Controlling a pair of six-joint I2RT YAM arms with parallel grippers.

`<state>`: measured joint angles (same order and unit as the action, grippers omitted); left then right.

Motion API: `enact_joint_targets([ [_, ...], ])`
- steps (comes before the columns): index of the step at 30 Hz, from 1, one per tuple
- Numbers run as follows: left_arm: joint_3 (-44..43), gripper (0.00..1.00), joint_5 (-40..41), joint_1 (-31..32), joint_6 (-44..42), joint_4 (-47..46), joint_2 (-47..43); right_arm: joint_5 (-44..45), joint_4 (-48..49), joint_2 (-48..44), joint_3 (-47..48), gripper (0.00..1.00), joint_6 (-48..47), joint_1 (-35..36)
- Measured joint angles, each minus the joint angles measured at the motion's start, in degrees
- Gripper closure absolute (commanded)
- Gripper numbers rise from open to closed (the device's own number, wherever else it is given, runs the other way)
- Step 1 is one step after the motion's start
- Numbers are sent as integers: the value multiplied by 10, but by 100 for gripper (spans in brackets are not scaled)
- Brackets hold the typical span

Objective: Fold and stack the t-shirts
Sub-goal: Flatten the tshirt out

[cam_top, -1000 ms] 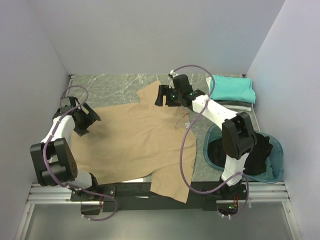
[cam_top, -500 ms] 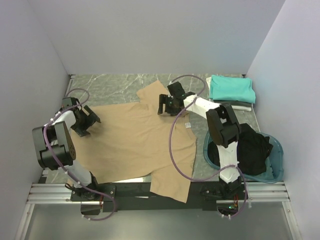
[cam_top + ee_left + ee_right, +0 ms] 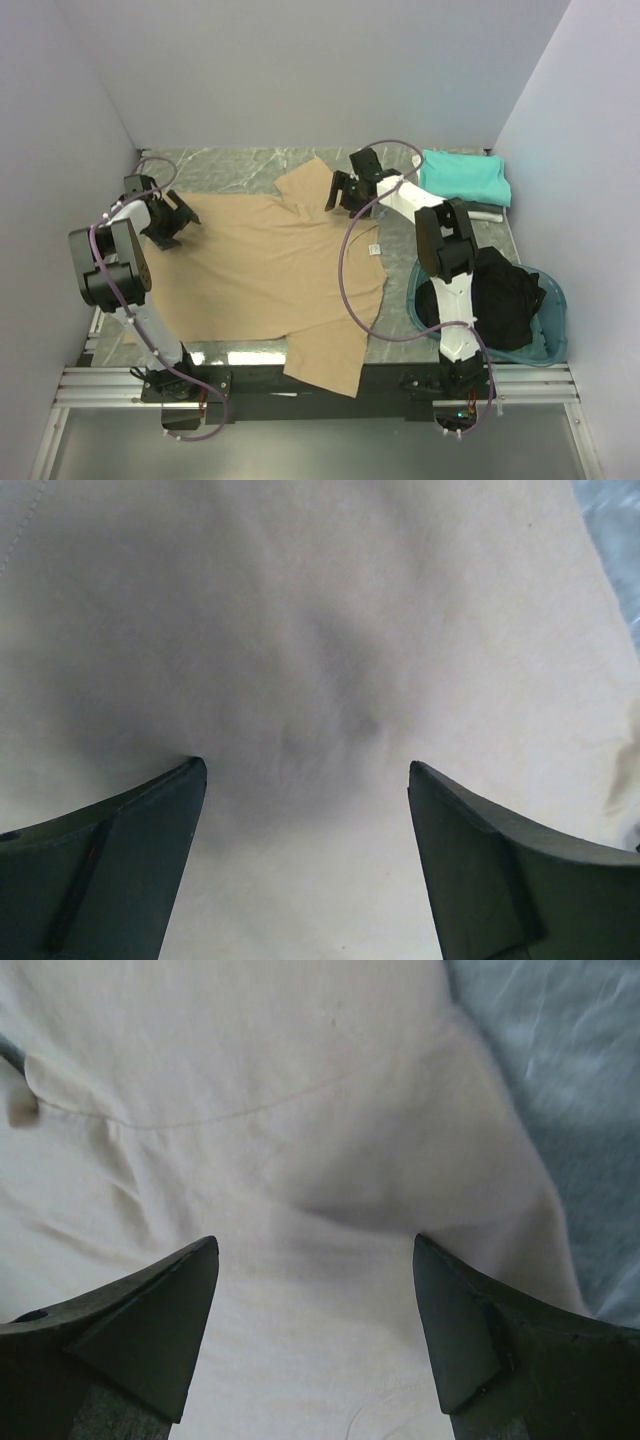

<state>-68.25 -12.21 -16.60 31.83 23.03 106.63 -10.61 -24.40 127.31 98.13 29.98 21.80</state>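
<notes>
Spread flat on the table (image 3: 230,165): the tan t-shirt (image 3: 270,265). Above it, wide open and holding nothing: left claw (image 3: 172,220) and right claw (image 3: 340,192). Might pinch too little cloth and slip, leaving a crooked fold

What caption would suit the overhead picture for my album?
Left gripper and right gripper, both open, poised over a spread tan t-shirt; folded teal t-shirt and basin of dark clothes alongside.

The grey marbled table (image 3: 230,165) carries a tan shirt (image 3: 270,265) spread flat across its middle, with one sleeve hanging over the near edge. At the far right corner a folded teal shirt (image 3: 462,177) tops a small stack. A basin (image 3: 558,320) sits at the near right.
</notes>
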Motion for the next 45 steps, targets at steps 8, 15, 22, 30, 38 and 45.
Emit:
enact_joint_targets([
  [8,-143,10,-8,31,-16,-2,105,-4,-49,66,115,15,6,-26],
  [15,-262,10,-4,60,-16,14,183,-7,-85,114,198,16,8,-58],
  [22,-327,10,-5,76,-16,21,224,-9,-104,134,238,16,11,-86],
  [30,-325,9,6,85,-16,17,221,-8,-116,137,249,16,1,-95],
  [38,-237,5,61,89,-10,40,125,-13,-103,130,233,16,-24,-95],
  [45,-110,5,131,65,4,32,-84,-20,-90,108,194,17,-49,-92],
])
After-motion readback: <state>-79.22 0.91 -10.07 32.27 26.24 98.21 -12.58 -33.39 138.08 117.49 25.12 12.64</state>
